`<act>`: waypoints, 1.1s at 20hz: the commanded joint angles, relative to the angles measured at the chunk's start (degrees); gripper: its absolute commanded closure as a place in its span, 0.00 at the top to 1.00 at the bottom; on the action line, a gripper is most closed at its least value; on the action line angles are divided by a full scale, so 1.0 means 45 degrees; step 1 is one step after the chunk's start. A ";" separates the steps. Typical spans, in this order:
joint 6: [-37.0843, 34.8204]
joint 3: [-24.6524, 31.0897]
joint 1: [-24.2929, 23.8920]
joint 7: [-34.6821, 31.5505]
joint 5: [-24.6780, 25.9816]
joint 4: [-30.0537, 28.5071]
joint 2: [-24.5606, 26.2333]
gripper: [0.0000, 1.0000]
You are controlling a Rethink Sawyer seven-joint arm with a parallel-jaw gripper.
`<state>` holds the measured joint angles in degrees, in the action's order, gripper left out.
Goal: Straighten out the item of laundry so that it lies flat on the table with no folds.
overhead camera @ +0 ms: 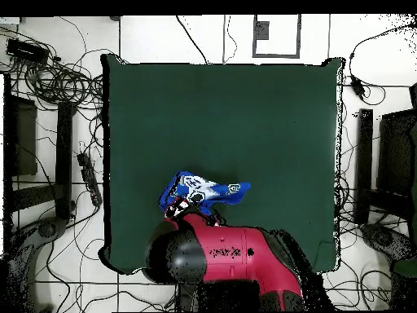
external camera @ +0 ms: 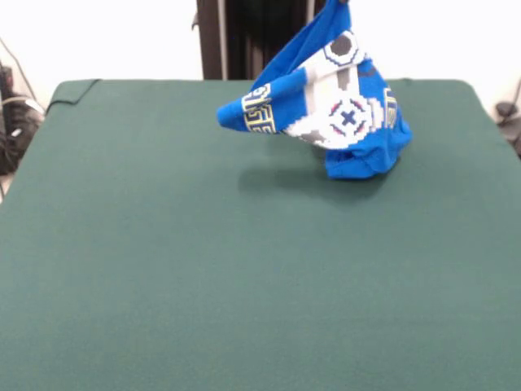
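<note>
The item of laundry, a bright blue T-shirt with a white-grey emblem and yellow-outlined lettering, hangs bunched over the far right part of the table. Its top corner runs up out of the front view. Its lowest fold rests on or just above the green cloth, and one end sticks out to the left in the air. In the overhead view the shirt lies bunched just ahead of the red arm. My gripper sits at the shirt's near edge, mostly covered by the arm, and holds the shirt up.
The robot's dark pedestal stands behind the table's far edge. Cables and dark boxes lie on the floor round the table's sides. A wide stretch of green cloth lies in front of the shirt.
</note>
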<state>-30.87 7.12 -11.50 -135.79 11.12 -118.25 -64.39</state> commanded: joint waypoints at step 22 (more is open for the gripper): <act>-0.1551 -0.2723 0.2295 -0.1936 -0.0872 0.1363 0.1638 0.00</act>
<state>-34.48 -5.96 -1.53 -135.92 10.15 -112.47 -60.28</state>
